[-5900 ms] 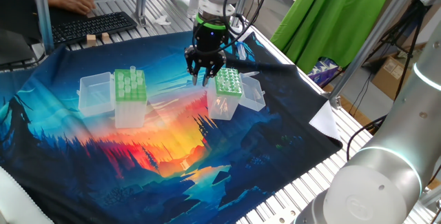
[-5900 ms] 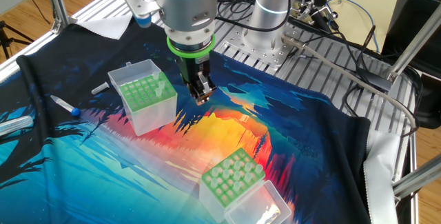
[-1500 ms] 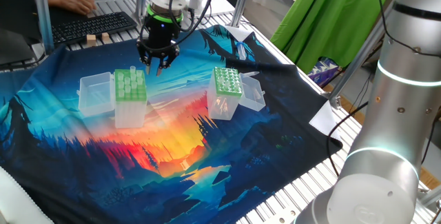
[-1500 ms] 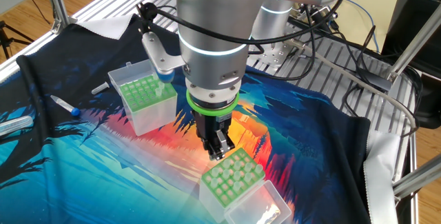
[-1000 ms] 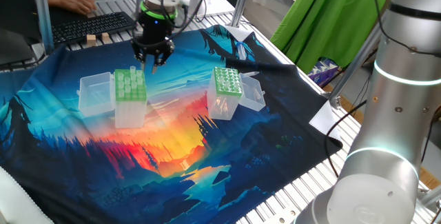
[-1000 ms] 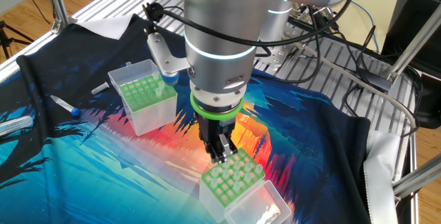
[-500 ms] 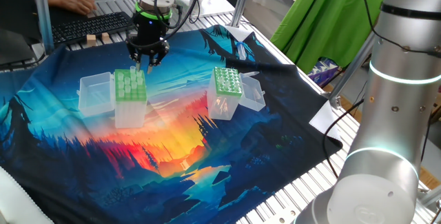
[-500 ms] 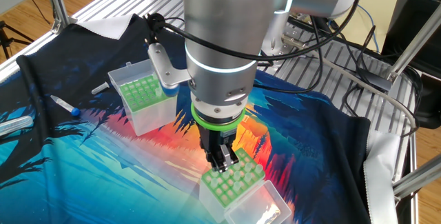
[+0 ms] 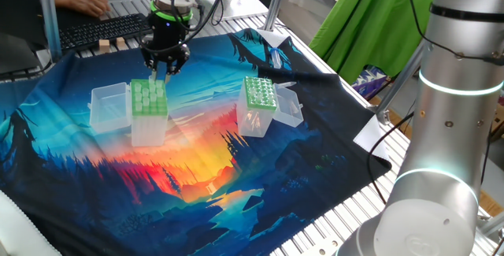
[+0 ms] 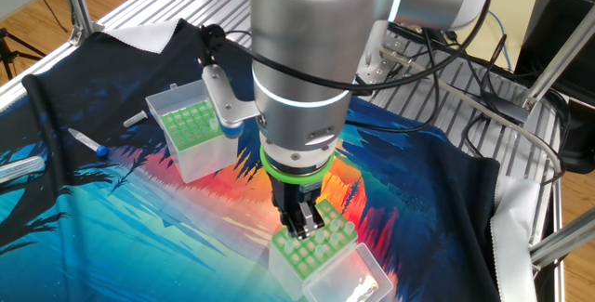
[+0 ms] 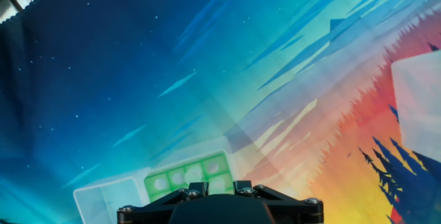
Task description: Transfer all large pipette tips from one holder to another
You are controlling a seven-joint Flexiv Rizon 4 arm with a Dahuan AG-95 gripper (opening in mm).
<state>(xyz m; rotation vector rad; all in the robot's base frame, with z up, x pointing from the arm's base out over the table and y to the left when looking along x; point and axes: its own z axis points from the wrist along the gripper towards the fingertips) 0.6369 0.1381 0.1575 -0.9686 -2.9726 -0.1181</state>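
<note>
The holder with the light-green, wide-holed top (image 9: 148,96) (image 10: 314,240) (image 11: 187,176) stands on the left of the cloth, its clear lid (image 9: 109,105) hinged open. Whitish pipette tips (image 10: 321,244) sit in its holes. My gripper (image 9: 163,68) (image 10: 301,221) (image 11: 213,191) hangs just above this holder's top plate. Its fingers stand a little apart and I see nothing between them. The other holder, narrower with a darker, finely dotted top (image 9: 260,93) (image 10: 191,121), stands apart to the right, with its lid (image 9: 288,106) open.
A colourful printed cloth (image 9: 197,169) covers the table. A keyboard (image 9: 106,29) and a person's hand (image 9: 87,2) are at the back left. A blue-capped tube (image 10: 85,141) and white paper (image 10: 139,34) lie near the cloth's edge. My arm's big column (image 9: 457,114) stands at the right.
My gripper has moved away from the dotted holder and come over the wide-holed holder, dropping slightly. The gap between its fingers looks the same. Neither holder has moved.
</note>
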